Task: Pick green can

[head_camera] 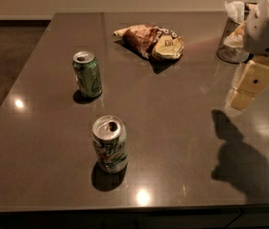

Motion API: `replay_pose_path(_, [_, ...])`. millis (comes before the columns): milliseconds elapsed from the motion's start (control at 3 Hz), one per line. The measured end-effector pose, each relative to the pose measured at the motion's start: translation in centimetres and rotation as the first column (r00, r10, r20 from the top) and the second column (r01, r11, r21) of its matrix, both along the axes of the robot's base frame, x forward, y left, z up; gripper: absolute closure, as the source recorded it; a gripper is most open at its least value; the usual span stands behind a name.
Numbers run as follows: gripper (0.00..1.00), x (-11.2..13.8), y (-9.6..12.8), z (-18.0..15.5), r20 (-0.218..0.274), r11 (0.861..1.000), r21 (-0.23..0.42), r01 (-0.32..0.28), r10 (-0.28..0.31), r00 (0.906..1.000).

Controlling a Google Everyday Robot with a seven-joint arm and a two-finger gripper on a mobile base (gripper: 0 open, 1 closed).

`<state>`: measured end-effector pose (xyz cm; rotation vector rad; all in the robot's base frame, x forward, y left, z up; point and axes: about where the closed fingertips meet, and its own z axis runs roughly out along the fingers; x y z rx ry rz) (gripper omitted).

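The green can (pixel 87 74) stands upright on the dark table (pixel 172 142), left of centre, with a silver top and pull tab. A mostly white can with green and red lettering (pixel 109 144) stands upright nearer the front edge. My gripper (pixel 243 97) hangs over the right side of the table, pointing down and to the left, well to the right of both cans and touching nothing. Its shadow falls on the table below it.
A crumpled snack bag (pixel 151 41) lies at the back centre. A clear container with white paper (pixel 232 37) stands at the back right, just behind my arm (pixel 268 25). The table's left edge borders the floor.
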<state>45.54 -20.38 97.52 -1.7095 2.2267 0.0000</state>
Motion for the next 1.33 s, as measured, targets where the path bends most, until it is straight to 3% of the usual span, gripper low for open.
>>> replay_pose_path(333, [0.0, 3.4, 3.6, -0.1, -0.018, 0.992, 0.124, -0.006, 0.009, 0.9998])
replay_pose_path(667, [0.0, 6.5, 8.4, -0.2, -0.033, 0.972, 0.233, -0.002, 0.01, 0.9994])
replay_pose_path(1333, [0.0, 10.3, 19.2, -1.1, 0.04, 0.959, 0.282, -0.033, 0.022, 0.999])
